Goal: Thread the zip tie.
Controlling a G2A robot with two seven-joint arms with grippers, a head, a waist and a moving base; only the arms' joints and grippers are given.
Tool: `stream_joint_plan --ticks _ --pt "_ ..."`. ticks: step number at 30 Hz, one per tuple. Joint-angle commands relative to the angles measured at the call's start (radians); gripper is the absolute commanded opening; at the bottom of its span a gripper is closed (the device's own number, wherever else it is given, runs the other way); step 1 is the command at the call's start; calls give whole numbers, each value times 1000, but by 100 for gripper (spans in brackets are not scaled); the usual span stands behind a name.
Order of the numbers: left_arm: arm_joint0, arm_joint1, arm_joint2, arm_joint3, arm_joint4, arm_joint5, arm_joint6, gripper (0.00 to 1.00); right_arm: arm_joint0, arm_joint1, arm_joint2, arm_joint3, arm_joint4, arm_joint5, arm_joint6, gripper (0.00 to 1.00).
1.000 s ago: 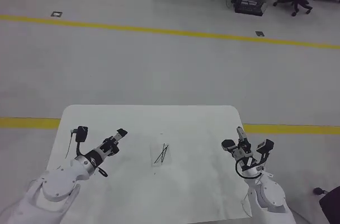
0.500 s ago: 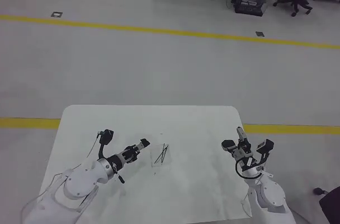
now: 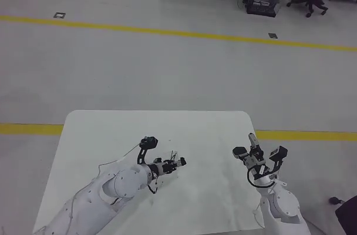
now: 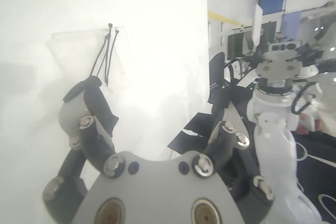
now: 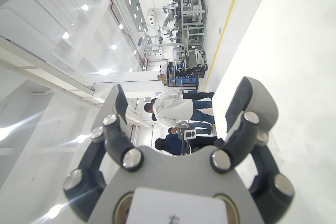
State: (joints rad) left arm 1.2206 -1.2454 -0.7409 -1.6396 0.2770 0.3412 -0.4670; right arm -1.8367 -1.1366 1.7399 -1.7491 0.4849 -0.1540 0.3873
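Left end effector (image 4: 155, 101) — jaws apart — sits at the tails of thin black plastic zip ties (image 4: 106, 51) on the white counter (image 3: 108, 135), likely to pinch one; right end effector (image 5: 181, 101) is parted too, held aside.

Zip-tie tails (image 4: 106, 64) behind L jaws

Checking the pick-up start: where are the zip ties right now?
In the left wrist view, the zip ties lie on a clear sheet mid-table, just ahead of the open left gripper.
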Motion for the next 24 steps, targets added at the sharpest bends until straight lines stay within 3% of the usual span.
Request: stream_joint_plan --ticks 1,2,13,15,19,24 --pt "-23 -14 17 33 -13 -1 15 100 0 0 0 0 0 0 0 100" --pt "-35 -19 27 42 4 -1 23 100 0 0 0 0 0 0 0 100" --pt "-40 -19 30 45 20 -1 26 100 0 0 0 0 0 0 0 100" --pt "-68 -26 53 62 82 -1 23 100 0 0 0 0 0 0 0 100" --pt "-123 -49 78 103 109 -1 -22 100 0 0 0 0 0 0 0 100" --pt "-195 -93 110 211 177 -1 -117 100 0 0 0 0 0 0 0 100"
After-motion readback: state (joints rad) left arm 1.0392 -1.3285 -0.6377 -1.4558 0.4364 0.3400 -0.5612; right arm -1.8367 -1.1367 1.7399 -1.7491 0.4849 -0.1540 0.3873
